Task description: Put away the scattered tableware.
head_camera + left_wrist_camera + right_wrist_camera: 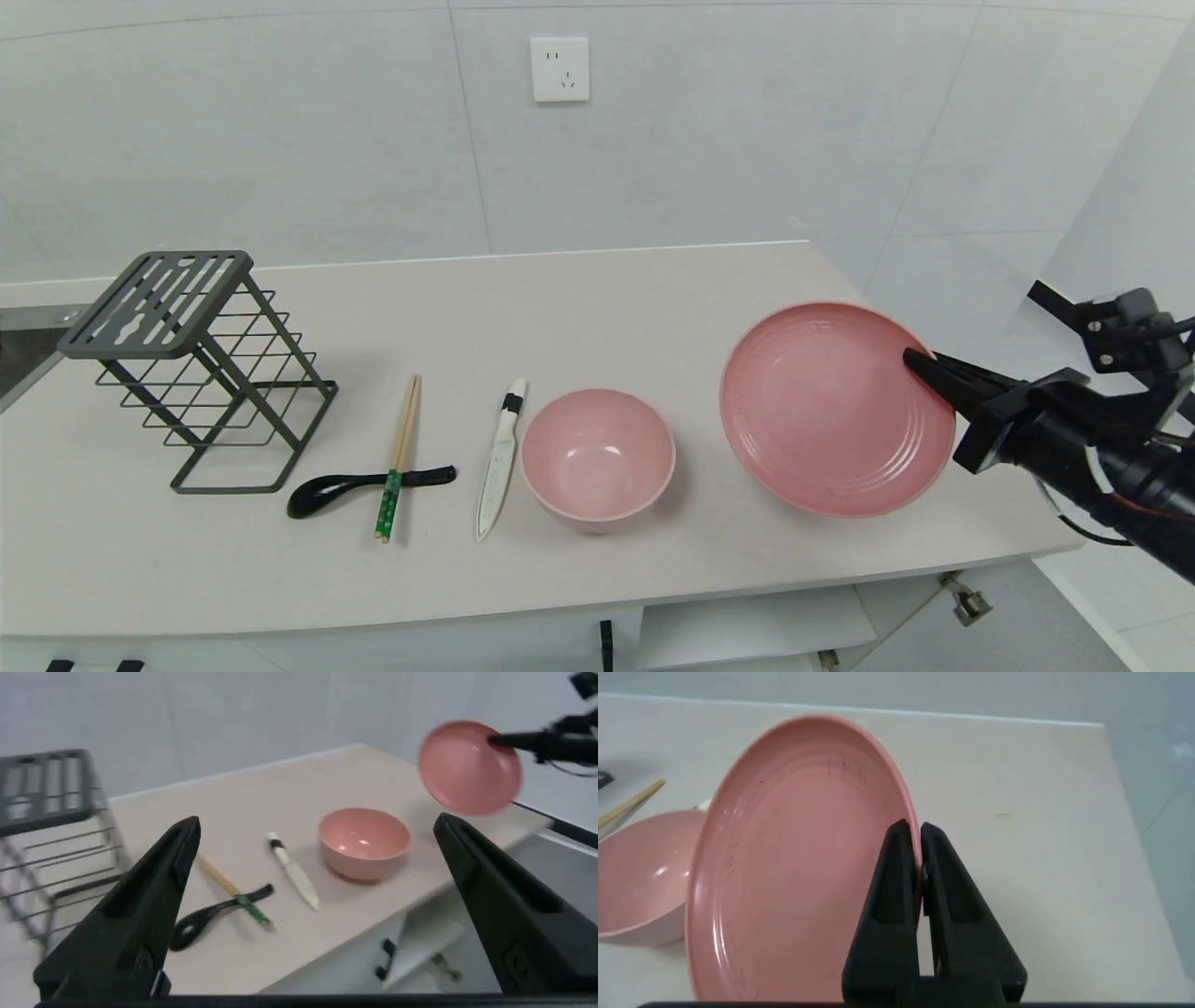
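My right gripper [913, 360] is shut on the rim of a pink plate [826, 406], holding it tilted above the counter's right end; the plate's edge is between the gripper [920, 859] fingers. A pink bowl [597, 457] sits upright left of it. Farther left lie a white knife [499, 459], a pair of chopsticks [399, 455] and a black spoon [359, 485] under the chopsticks. The left gripper [313, 873] hangs open off the counter's front, facing the bowl [364, 840], knife [294, 870], chopsticks [234, 891], spoon [215, 917] and the plate [469, 767].
A dark wire rack [201, 359] stands at the counter's left end, also in the left wrist view [51, 831]. The beige counter [607, 308] ends just right of the plate, with a tiled wall behind.
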Tool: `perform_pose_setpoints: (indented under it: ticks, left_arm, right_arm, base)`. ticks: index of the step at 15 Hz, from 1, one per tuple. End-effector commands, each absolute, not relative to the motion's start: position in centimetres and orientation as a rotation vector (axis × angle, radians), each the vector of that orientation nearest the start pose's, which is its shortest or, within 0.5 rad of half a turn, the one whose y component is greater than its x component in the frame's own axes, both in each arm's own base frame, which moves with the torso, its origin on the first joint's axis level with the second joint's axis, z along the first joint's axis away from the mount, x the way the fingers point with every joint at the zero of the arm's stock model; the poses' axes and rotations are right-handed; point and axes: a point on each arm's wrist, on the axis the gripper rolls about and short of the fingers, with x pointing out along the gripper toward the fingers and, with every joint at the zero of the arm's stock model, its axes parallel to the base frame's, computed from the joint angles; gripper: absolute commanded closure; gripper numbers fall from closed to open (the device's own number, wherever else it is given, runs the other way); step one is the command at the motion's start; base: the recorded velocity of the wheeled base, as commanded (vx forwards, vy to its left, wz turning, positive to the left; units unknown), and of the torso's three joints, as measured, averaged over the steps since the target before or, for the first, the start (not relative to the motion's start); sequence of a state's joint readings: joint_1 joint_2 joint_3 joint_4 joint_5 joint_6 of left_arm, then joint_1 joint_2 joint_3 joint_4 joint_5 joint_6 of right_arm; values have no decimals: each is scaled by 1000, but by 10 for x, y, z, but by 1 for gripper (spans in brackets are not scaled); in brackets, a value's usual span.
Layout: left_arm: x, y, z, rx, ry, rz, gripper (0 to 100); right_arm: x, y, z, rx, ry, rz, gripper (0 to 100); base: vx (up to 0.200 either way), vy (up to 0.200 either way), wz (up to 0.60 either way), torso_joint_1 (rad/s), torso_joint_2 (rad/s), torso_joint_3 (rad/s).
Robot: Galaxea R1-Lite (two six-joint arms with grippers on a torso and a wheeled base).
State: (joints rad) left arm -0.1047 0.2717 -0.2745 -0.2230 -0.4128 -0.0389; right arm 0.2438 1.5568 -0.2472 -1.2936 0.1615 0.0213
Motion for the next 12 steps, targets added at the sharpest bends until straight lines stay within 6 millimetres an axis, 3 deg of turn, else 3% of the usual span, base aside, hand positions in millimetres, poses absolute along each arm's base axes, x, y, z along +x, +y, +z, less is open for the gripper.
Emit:
perform_pose_setpoints:
  ticks: [1, 3, 6, 12]
  left_arm:
    - [13, -13, 188, -26, -56, -664, 0]
    - [29, -16, 186, -42, 31, -678, 0]
    - [45, -22, 186, -52, 98, -736, 0]
    - [106, -37, 185, -58, 151, -740, 0]
  right_arm:
    - [203, 46, 154, 22, -16, 368, 100]
    - [185, 43, 146, 17, 2, 373, 100]
    - [179, 44, 161, 14, -69, 385, 100]
    - [166, 49, 174, 8, -137, 429, 100]
  base:
    - [0, 0, 0, 0, 0, 0]
    - [0, 0, 0, 0, 0, 0]
    - [0, 0, 0, 0, 0, 0]
    - [0, 0, 0, 0, 0, 0]
